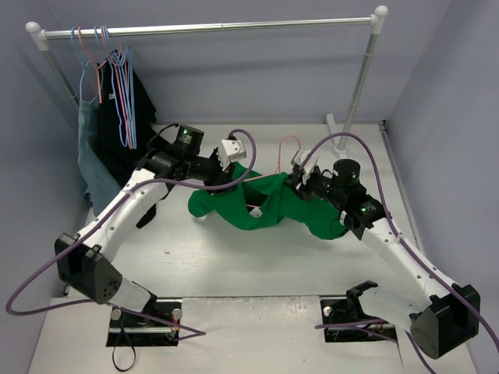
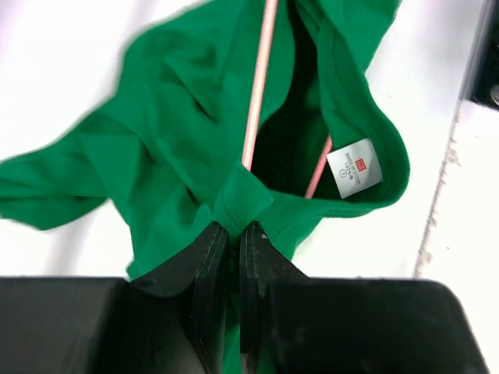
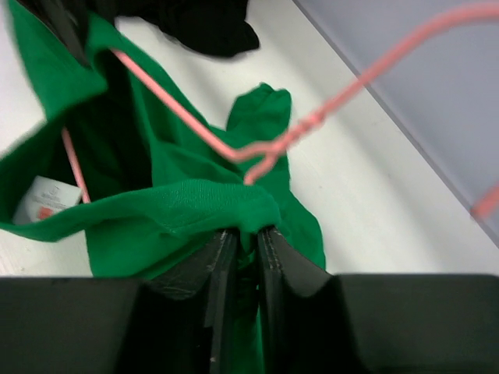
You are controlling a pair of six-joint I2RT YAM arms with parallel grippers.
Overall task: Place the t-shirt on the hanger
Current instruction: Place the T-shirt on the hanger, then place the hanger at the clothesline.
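The green t-shirt (image 1: 261,204) hangs bunched between my two grippers above the table's middle. My left gripper (image 1: 231,153) is shut on its collar edge (image 2: 240,204); the white neck label (image 2: 353,167) shows beside the open neck. My right gripper (image 1: 300,173) is opening on the opposite collar fold (image 3: 234,210). The pink hanger (image 3: 234,148) passes into the neck opening, its wire showing inside the shirt in the left wrist view (image 2: 257,86). Its hook (image 1: 290,142) sticks out behind the shirt toward the back wall.
A clothes rail (image 1: 218,29) spans the back, with blue wire hangers (image 1: 123,86), a black garment (image 1: 125,132) and a grey-blue garment (image 1: 92,156) at its left end. The rail's right upright (image 1: 360,74) stands behind my right arm. Grey walls close both sides.
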